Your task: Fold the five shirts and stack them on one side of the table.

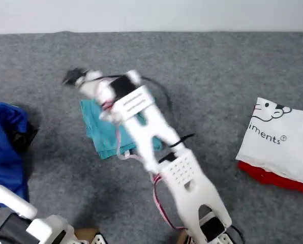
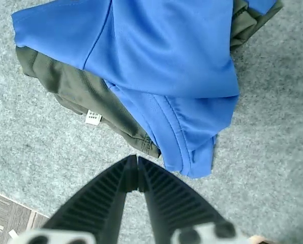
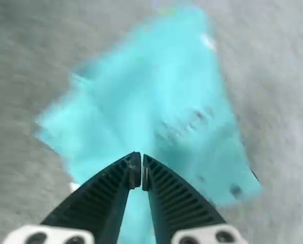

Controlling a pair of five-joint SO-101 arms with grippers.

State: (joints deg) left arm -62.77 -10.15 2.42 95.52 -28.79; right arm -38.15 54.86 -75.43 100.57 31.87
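Observation:
A folded teal shirt lies left of the table's middle, partly under my right arm. My right gripper is shut with nothing between its fingers and hangs over the teal shirt; from above the right gripper is partly hidden by the arm. A crumpled blue shirt lies at the left edge on top of an olive shirt. My left gripper is shut and empty, just short of the blue shirt. A white printed shirt rests folded on a red shirt at the right.
Grey felt covers the table, bare at the back and between the teal shirt and the right-hand stack. The left arm's white base sits at the near left corner. Wooden floor shows past the table edge.

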